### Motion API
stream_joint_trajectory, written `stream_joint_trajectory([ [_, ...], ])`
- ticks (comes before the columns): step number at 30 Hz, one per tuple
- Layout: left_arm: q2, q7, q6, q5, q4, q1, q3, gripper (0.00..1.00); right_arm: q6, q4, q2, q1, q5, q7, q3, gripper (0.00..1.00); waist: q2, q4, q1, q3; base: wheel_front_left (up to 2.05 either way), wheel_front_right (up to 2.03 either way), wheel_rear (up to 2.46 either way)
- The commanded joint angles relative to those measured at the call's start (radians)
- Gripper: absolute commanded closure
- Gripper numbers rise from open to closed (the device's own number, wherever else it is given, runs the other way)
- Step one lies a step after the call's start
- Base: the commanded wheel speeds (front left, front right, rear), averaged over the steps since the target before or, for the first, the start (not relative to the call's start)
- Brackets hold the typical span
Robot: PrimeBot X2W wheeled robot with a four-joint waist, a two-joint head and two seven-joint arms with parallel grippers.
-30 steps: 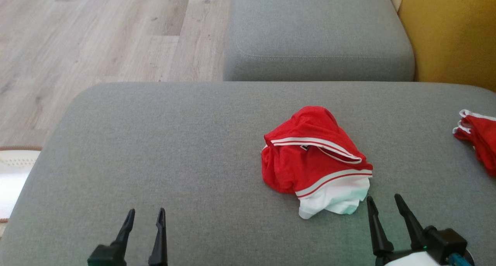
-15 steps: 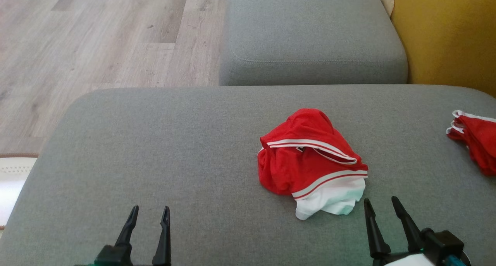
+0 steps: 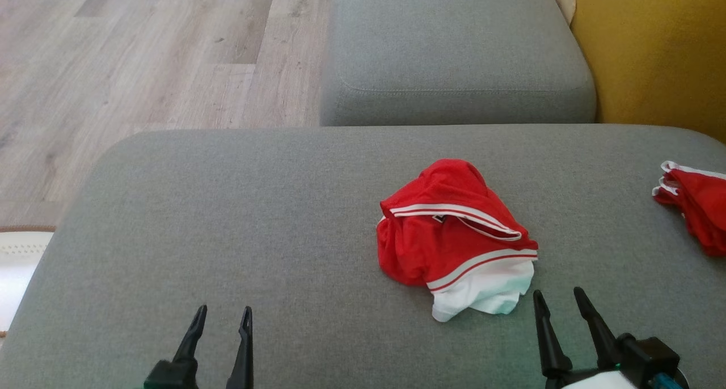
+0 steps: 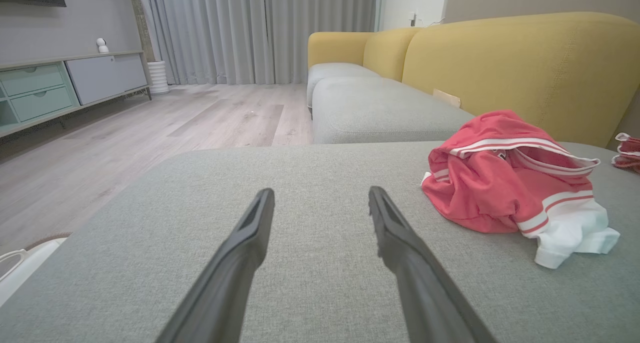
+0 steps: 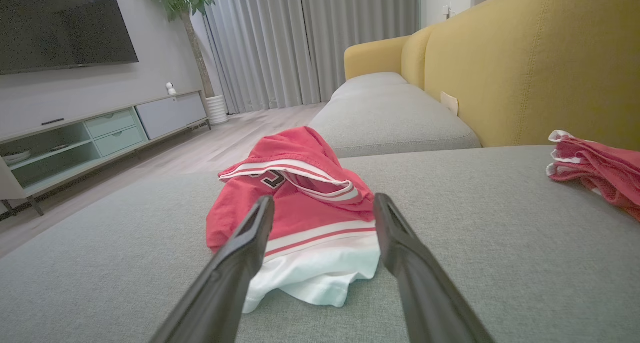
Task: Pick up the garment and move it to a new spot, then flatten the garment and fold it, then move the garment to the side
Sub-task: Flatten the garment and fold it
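A crumpled red garment (image 3: 451,239) with white stripes and a white lower part lies in a heap on the grey sofa cushion (image 3: 255,219), right of centre. It also appears in the left wrist view as the garment (image 4: 505,183) and in the right wrist view as the garment (image 5: 300,208). My right gripper (image 3: 557,299) stands open just in front of its white hem, a little to the right, fingers empty; the right gripper (image 5: 324,203) points straight at the heap. My left gripper (image 3: 222,314) is open and empty near the cushion's front, well left of the garment, and the left gripper (image 4: 321,198) hovers over bare cushion.
A second red and white cloth (image 3: 695,204) lies at the cushion's right edge. Another grey seat cushion (image 3: 454,43) continues behind, with the yellow sofa back (image 3: 652,49) to the right. Wooden floor (image 3: 142,54) lies beyond the left edge, with a TV cabinet (image 5: 100,128) across the room.
The head camera tilted slightly, shifting the whole picture. The left gripper has edged a little to the right. The garment has not moved.
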Motion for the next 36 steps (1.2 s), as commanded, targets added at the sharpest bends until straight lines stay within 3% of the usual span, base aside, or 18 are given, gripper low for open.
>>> stream_joint_trajectory([
  [1,-0.01,-0.012,-0.003,0.008,-0.029,-0.037,0.025,0.0,-0.001,-0.028,-0.003,-0.021,-0.007,-0.012,0.02,0.0,0.0,0.0,0.0,-0.001,0.0,0.0,0.0],
  [36,-0.011,-0.012,-0.015,0.01,-0.011,-0.037,0.002,0.0,-0.001,-0.03,0.001,-0.016,-0.003,-0.012,0.024,0.0,0.0,0.002,0.0,-0.008,0.0,0.0,0.0],
])
